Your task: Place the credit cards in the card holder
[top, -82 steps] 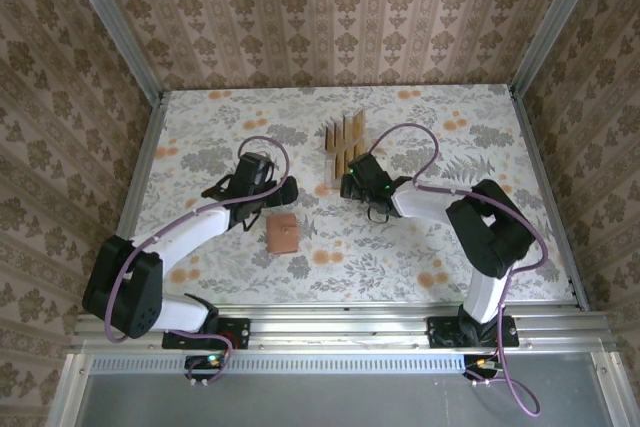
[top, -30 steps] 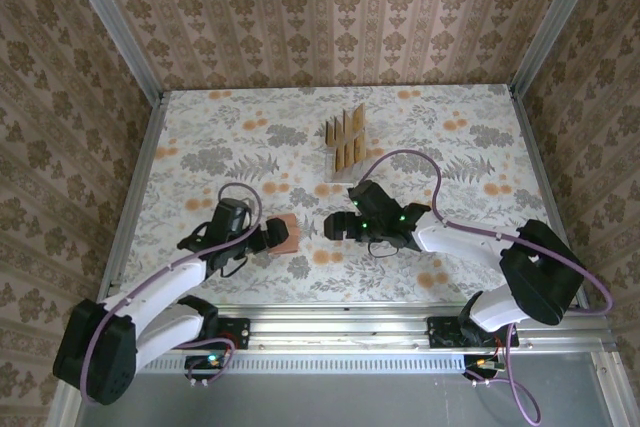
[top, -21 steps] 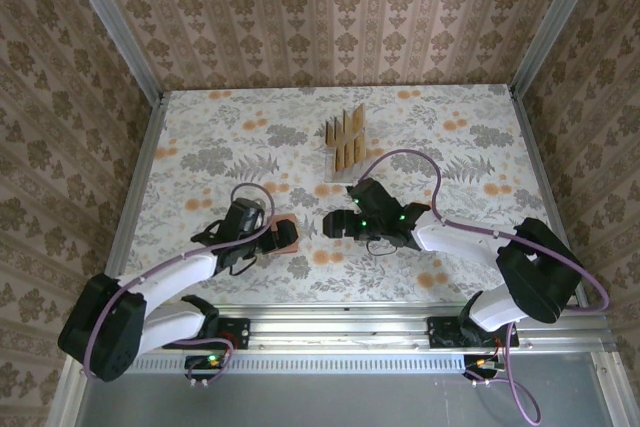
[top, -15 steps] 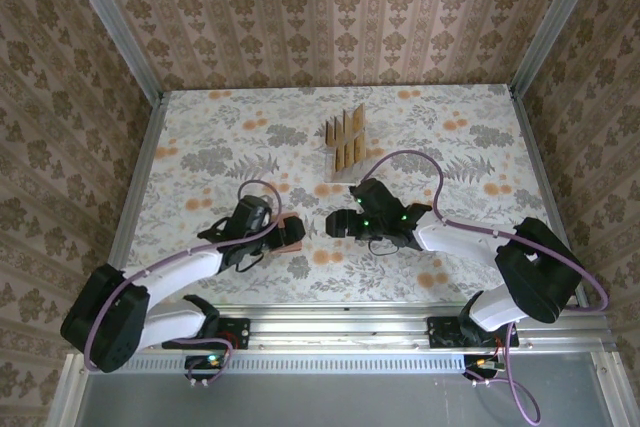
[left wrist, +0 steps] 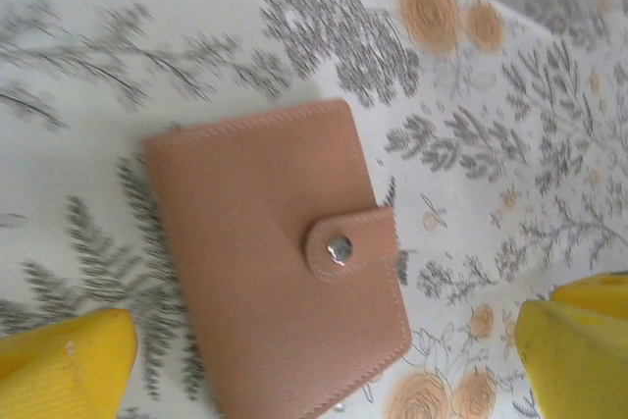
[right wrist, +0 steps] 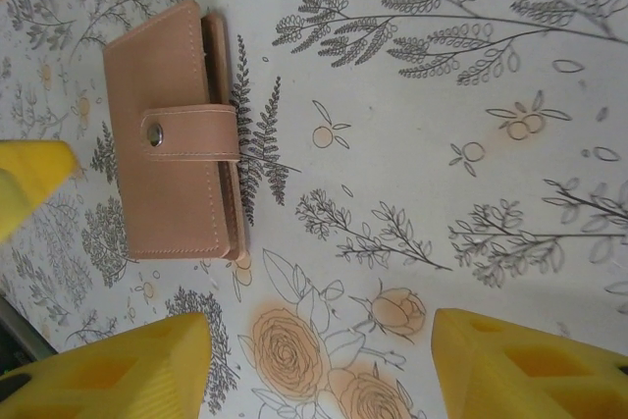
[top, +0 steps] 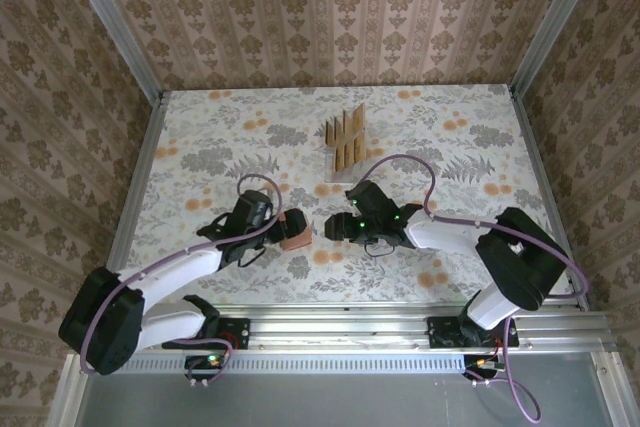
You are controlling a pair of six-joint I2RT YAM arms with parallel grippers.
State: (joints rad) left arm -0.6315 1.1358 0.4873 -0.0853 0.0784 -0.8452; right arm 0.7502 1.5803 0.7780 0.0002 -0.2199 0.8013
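Brackets the snapped-shut card holder (left wrist: 280, 272) with the wide-open left gripper (left wrist: 319, 360), long axis slanting to lower right, and leaves the parted, empty right gripper (right wrist: 319, 370) farther off.

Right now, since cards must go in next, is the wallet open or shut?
Shut: the wallet lies folded flat, its strap snapped across the front.

The table (top: 480, 137) is covered in floral-printed cloth and is enclosed by damask-patterned walls (top: 330, 7) on three sides.
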